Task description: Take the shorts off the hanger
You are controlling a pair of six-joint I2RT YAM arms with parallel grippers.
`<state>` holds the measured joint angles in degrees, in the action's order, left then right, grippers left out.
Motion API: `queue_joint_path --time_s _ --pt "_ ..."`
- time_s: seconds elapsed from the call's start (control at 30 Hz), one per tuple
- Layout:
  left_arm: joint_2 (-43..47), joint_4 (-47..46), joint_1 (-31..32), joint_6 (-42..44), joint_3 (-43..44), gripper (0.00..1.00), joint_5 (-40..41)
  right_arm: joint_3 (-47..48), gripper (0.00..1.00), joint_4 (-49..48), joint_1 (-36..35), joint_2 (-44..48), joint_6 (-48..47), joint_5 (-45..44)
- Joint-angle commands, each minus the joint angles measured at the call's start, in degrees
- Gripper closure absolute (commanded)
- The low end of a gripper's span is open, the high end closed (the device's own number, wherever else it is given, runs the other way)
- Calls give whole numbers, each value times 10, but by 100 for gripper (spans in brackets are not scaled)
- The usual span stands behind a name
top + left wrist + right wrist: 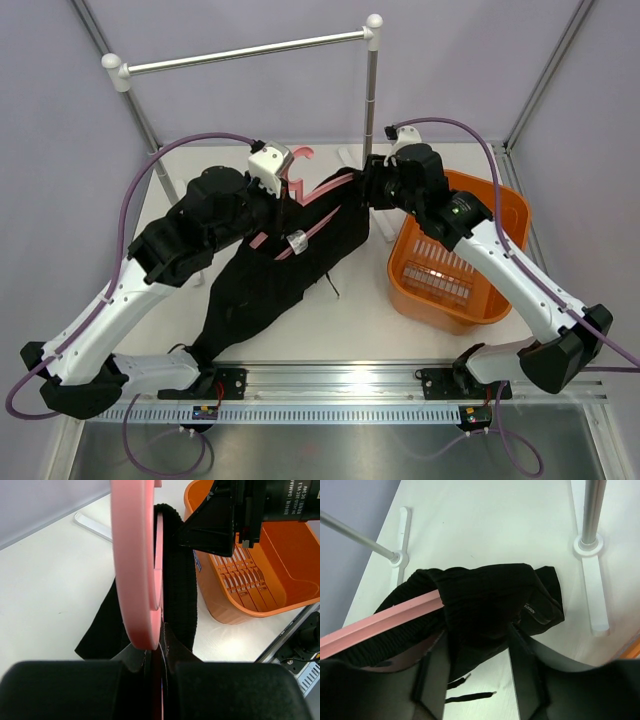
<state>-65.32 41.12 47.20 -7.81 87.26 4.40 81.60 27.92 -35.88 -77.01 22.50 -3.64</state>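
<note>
**Both arms meet at the hanger over a white table**

The white table point(340, 320) is walled in by pale grey panels. Nearest the arm bases, the limp end of the shorts point(270, 290) trails on the surface toward the left arm. Farther in, the fabric rises to the hanger point(322, 188), which is tilted above the table. The left gripper point(161, 690) has its jaws pressed almost together on the pink frame, with black cloth pinched alongside. Opposite it, the right gripper point(476, 632) has its jaws partly apart, closing on a thick bunch of the waistband at the hanger's end. The orange basket point(505, 215) sits under the right arm. The grey rail point(250, 50) stands farthest back.
</note>
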Motion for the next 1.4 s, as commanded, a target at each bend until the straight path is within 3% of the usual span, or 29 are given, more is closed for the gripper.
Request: queue_joint_path --time_s 0.0,0.07,0.2,0.23,0.5,0.87,1.07,1.37 --pt "7 -39 4 9 31 100 7 43 53 8 -5 -12 -8 -46" --pt "7 -34 4 11 33 100 7 53 62 17 -6 -24 -11 -53" --pt "6 -25 7 14 34 100 6 79 98 28 -6 -36 -18 -76" --pt "5 -20 8 17 35 100 6 85 100 34 -6 -38 -23 -95" --pt "14 31 54 38 56 100 22 175 100 97 3 -92 -47 -201" --pt "63 21 59 45 54 100 55 199 100 93 77 -145 -29 -125" --pt "101 -145 59 11 -25 100 133 149 100 74 41 -115 -11 -80" --pt "98 -398 59 -3 -122 100 221 113 100 56 -171 -46 4 -122"
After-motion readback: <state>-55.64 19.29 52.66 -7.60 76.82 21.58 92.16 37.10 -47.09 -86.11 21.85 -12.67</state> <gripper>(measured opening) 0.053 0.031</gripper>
